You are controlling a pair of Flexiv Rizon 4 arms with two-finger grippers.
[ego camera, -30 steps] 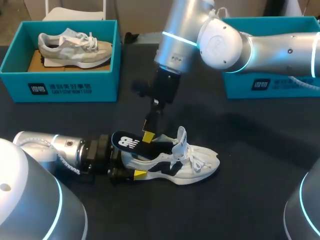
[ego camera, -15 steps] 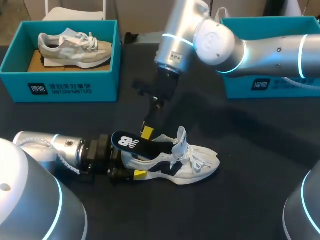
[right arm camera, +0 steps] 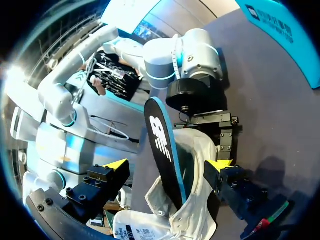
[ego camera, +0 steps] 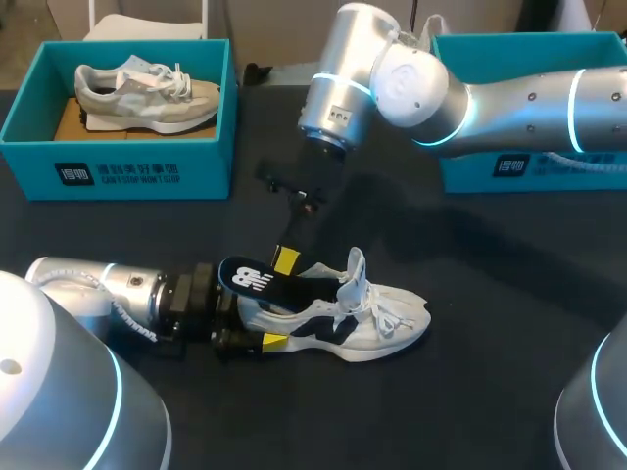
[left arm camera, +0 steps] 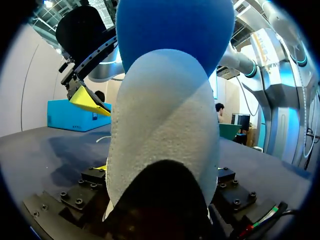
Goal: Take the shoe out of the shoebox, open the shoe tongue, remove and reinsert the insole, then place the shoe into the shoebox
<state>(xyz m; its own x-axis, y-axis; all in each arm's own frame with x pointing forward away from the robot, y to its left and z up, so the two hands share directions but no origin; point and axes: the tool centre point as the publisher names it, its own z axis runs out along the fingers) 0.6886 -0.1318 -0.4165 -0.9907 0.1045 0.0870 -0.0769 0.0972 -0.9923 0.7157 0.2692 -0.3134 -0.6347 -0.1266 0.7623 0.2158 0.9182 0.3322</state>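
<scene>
With the left claw (ego camera: 257,319) clamped on the shoe (ego camera: 364,320), the right claw (right arm camera: 167,164), fingers apart at 12 o'clock of the insole (ego camera: 261,281), could miss or buckle it.

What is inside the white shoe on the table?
A dark insole stands partly out of the shoe, heel end raised above the opening. Its front part is covered by the upper, so how deep it sits cannot be seen.
</scene>
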